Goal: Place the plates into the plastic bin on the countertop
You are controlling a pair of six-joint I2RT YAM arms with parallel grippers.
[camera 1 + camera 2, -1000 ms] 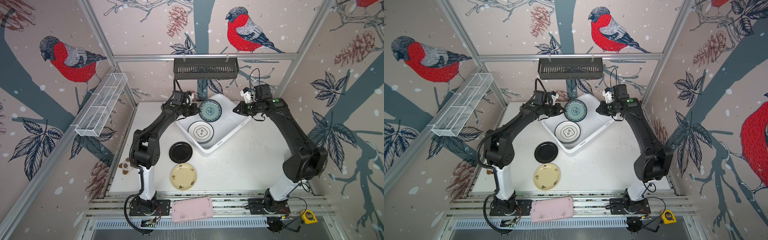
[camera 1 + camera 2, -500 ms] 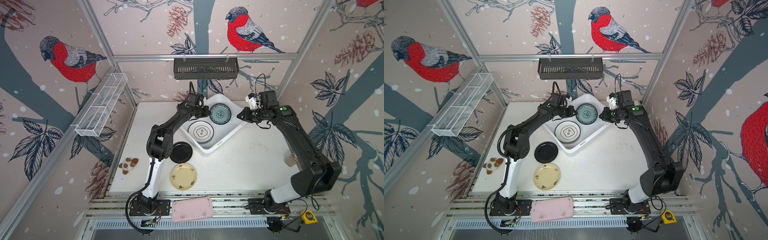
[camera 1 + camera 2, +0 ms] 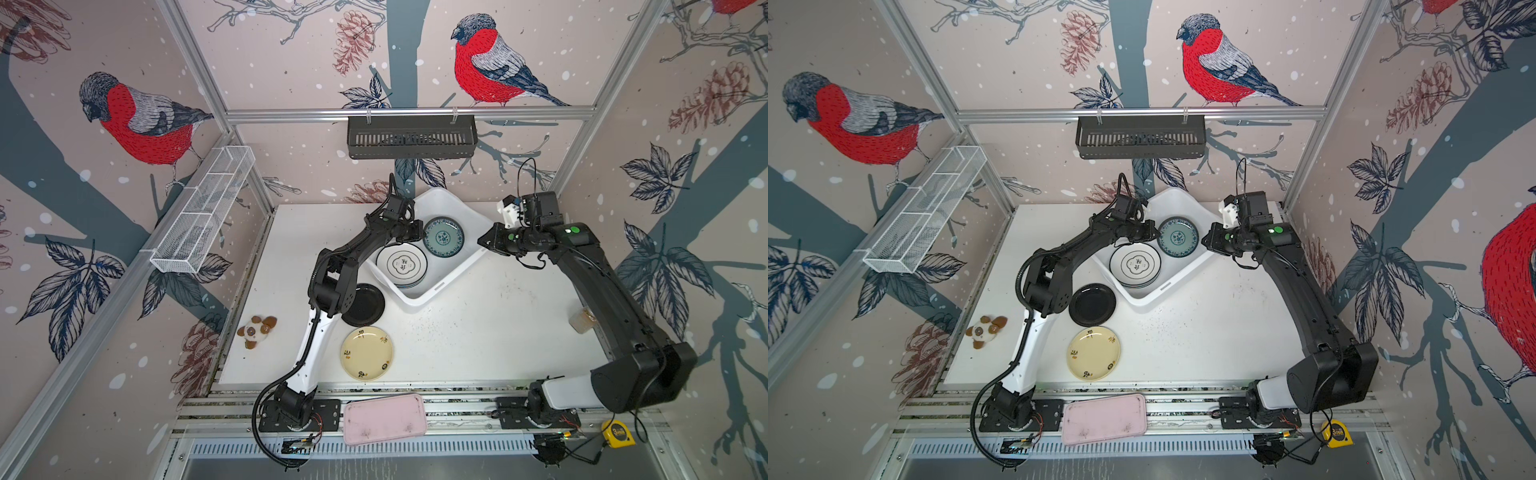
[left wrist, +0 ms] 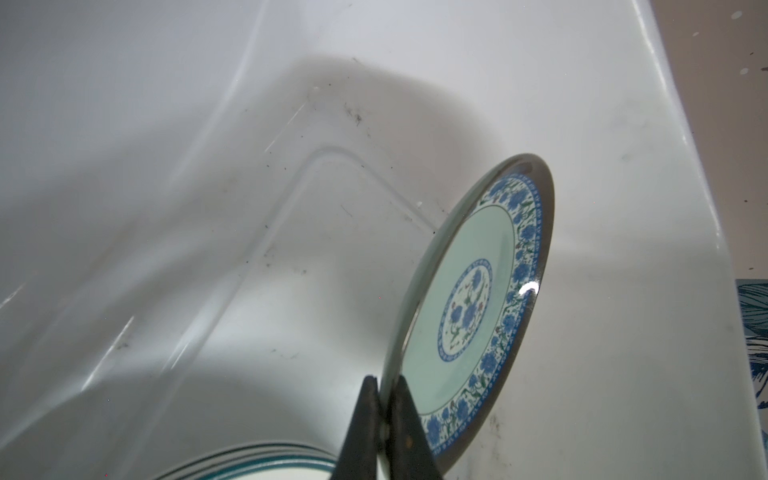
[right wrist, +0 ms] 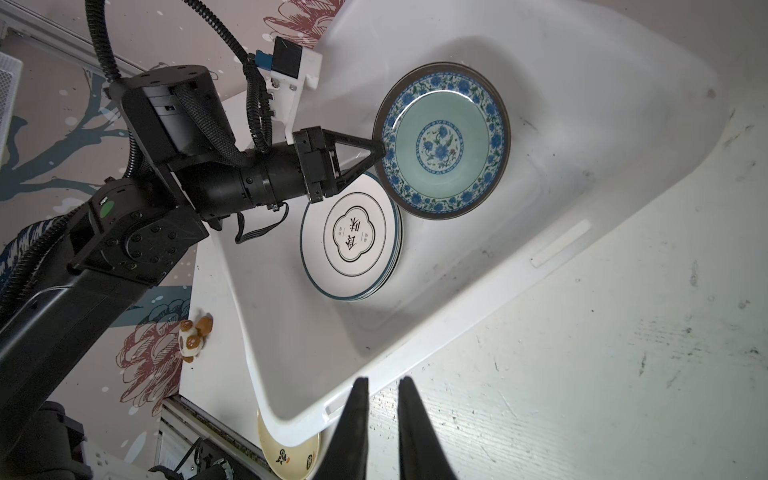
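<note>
A teal plate (image 3: 443, 237) (image 3: 1178, 237) (image 4: 469, 307) (image 5: 442, 141) hangs tilted inside the white plastic bin (image 3: 440, 286) (image 3: 1167, 286) (image 5: 561, 249). My left gripper (image 3: 419, 232) (image 4: 384, 380) is shut on its rim. Beside it in the bin lies a stack of white black-rimmed plates (image 3: 402, 266) (image 5: 353, 245). A black plate (image 3: 365, 305) (image 3: 1092, 304) and a pale yellow plate (image 3: 367, 353) (image 3: 1093, 353) rest on the countertop (image 3: 498, 332) left of the bin. My right gripper (image 3: 482, 241) (image 5: 382, 380) hovers just outside the bin's right rim, narrowly open and holding nothing.
A pink tray (image 3: 384, 419) sits on the front rails. A small plush toy (image 3: 255, 330) lies at the countertop's left edge, a cup (image 3: 582, 320) at its right edge. A black basket (image 3: 411, 137) and a wire shelf (image 3: 203, 208) hang on the walls.
My left arm has swung right and carried the teal plate further over and down into the bin. My right gripper has moved a little toward the front and right by the bin's right rim.
</note>
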